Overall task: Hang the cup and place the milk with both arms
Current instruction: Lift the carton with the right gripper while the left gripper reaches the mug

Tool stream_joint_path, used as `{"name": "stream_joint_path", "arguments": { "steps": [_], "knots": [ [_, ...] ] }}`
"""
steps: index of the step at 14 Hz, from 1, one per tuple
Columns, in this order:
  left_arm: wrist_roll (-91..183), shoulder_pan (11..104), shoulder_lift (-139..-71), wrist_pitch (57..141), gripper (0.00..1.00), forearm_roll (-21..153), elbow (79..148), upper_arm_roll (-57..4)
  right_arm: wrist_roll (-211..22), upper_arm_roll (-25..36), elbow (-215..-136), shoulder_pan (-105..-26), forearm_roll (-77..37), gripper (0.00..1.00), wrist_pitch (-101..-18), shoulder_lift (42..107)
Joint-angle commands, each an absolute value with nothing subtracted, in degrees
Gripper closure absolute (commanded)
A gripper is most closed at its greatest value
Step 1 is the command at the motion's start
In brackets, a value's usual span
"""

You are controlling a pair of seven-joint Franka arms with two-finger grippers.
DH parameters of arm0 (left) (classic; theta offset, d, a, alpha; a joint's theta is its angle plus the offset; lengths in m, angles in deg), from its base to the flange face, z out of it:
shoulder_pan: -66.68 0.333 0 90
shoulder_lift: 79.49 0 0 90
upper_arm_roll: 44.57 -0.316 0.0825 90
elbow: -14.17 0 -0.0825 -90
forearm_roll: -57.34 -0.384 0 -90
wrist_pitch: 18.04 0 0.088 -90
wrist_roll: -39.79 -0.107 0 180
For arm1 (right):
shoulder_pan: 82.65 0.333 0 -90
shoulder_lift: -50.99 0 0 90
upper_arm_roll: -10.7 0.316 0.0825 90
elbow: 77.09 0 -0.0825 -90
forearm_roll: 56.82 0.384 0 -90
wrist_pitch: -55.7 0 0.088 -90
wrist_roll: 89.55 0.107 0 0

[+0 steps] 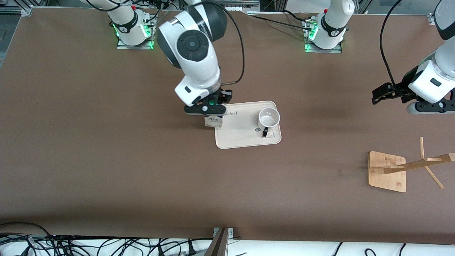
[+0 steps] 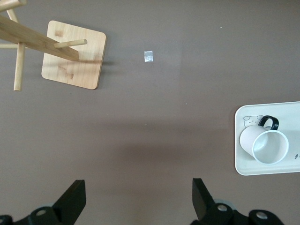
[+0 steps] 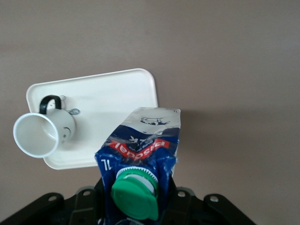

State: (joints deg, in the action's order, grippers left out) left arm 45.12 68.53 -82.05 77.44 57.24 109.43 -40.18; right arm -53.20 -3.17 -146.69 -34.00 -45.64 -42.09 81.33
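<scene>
Front view: I have the right gripper (image 1: 210, 108) clamped on the milk carton (image 1: 213, 121), over the tray (image 1: 245, 140) edge toward the right arm's end of the table. The carton hangs upright, long axis vertical; I cannot tell whether its base touches that edge or how far above it is. Seen from the carton, open tray surface runs toward 3 o'clock in this view.

The cup (image 1: 268, 118) stands upright on the tray, at 3 o'clock from the carton and apart from it, handle toward the front camera.

The left gripper (image 1: 385, 94) waits with fingers spread wide, holding nothing, over bare table toward the left arm's end. It is the nearer arm to the wooden cup rack (image 1: 387, 171), which stands at 4 o'clock from the cup, well apart.

The brown table (image 1: 106, 160) is flat, with ample room around the tray.
</scene>
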Motion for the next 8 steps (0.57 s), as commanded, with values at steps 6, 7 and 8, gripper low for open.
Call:
{"name": "stream_joint_path", "arguments": {
  "steps": [6, 7, 8],
  "knots": [
    [44.2, 65.7, -85.6, 74.3, 0.0, 55.9, 107.6, -34.7, -70.3, -6.7, -148.5, -46.3, -45.0, 0.54, -30.4, 72.0],
    [42.1, 65.7, -85.8, 74.2, 0.0, 56.2, 107.9, -34.7, -70.4, -6.7, -149.3, -48.3, -45.1, 0.54, -30.2, 70.9],
    [39.3, 65.6, -86.8, 74.3, 0.0, 56.5, 107.9, -34.6, -72.0, -6.7, -150.3, -50.3, -45.4, 0.54, -29.1, 69.9]
  ]
}}
